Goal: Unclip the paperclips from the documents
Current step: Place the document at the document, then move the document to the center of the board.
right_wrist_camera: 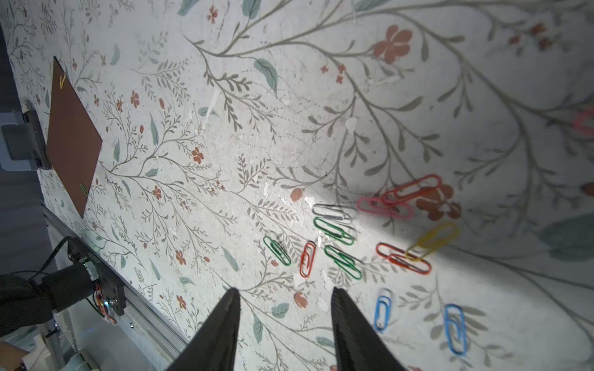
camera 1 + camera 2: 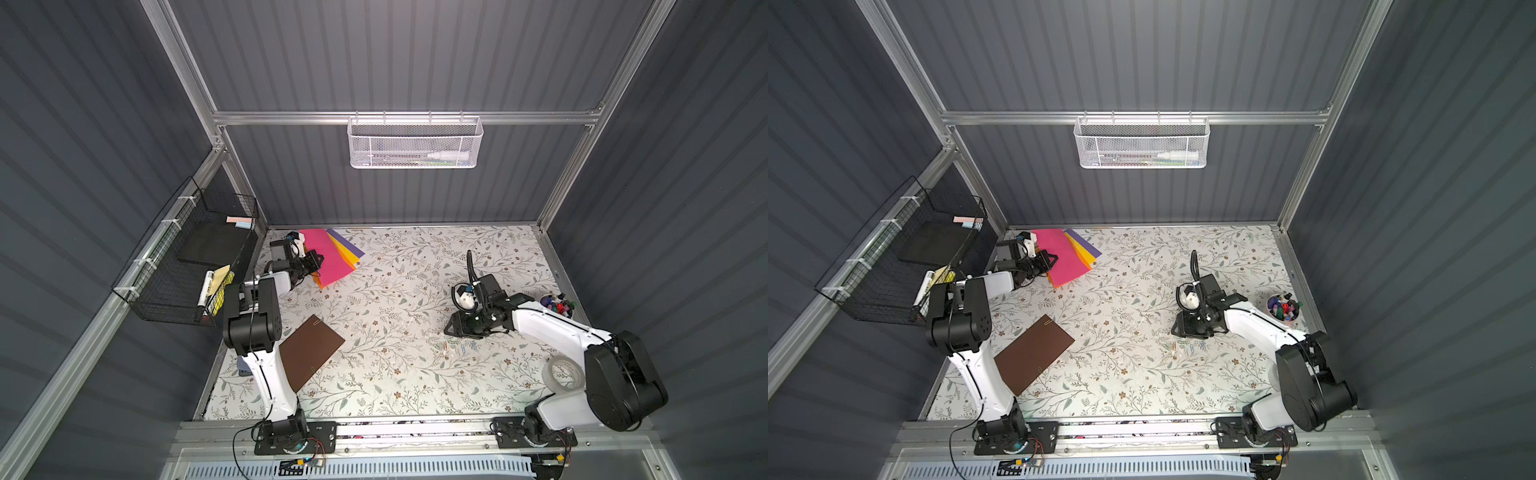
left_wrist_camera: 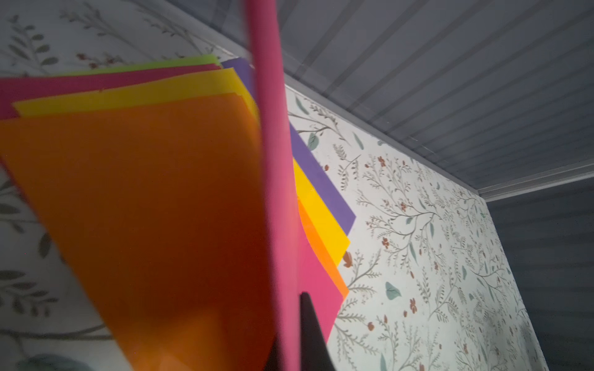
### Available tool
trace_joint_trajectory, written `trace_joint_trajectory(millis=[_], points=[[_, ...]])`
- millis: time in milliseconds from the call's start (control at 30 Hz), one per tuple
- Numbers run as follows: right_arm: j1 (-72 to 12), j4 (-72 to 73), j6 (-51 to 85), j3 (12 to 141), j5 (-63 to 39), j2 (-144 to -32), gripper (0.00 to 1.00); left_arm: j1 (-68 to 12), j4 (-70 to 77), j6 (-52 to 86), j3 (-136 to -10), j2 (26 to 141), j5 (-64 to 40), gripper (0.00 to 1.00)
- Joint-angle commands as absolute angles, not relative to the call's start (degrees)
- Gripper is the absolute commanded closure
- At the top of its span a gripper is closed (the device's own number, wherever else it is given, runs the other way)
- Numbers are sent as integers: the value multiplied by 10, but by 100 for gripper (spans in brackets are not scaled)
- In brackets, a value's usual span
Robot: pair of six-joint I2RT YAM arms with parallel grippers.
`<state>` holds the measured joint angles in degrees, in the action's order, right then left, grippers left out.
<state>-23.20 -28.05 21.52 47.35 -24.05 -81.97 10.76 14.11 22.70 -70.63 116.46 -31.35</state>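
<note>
Paperclips (image 1: 334,231) lie loose on the table (image 2: 415,270) under the right gripper (image 1: 284,290), which hangs released and empty. Left gripper (image 2: 318,261) is clenched on the pink sheet (image 3: 270,160), held edge-up over the stack (image 3: 144,208) in the far left corner. Brown sheet (image 2: 311,353) lies apart, two clips on it. Seize each clip by its outer loop. Pull along its length, off the edge, with the sheet held taut.

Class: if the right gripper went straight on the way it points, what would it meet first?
Probably the floral table, just short of the loose paperclips; the orange-red paperclip lies nearest that line. Depth is unclear.
</note>
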Motion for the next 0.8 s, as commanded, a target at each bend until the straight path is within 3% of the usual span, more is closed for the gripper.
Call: trace_joint_trajectory(millis=[0,67,100,133,233,333,500,767], points=[[-234,-311,210,494,-228,-802,47,118,107,235,-728,1169,-272,100],[-234,-312,207,499,-234,-800,46,122,79,242,-732,1169,-233,52],[-234,-313,206,501,-237,-801,45,123,67,244,-731,1163,-204,36],[-235,-313,204,503,-241,-803,45,122,58,247,-727,1154,-177,23],[-235,-313,201,507,-249,-807,44,123,40,256,-701,1099,-106,1],[-236,-311,197,510,-255,-811,42,123,2,265,-687,1041,-17,1],[-237,-306,193,513,-263,-817,41,104,-82,284,-614,917,1,1],[-238,-288,185,528,-287,-832,41,-34,-215,445,-466,725,22,13]])
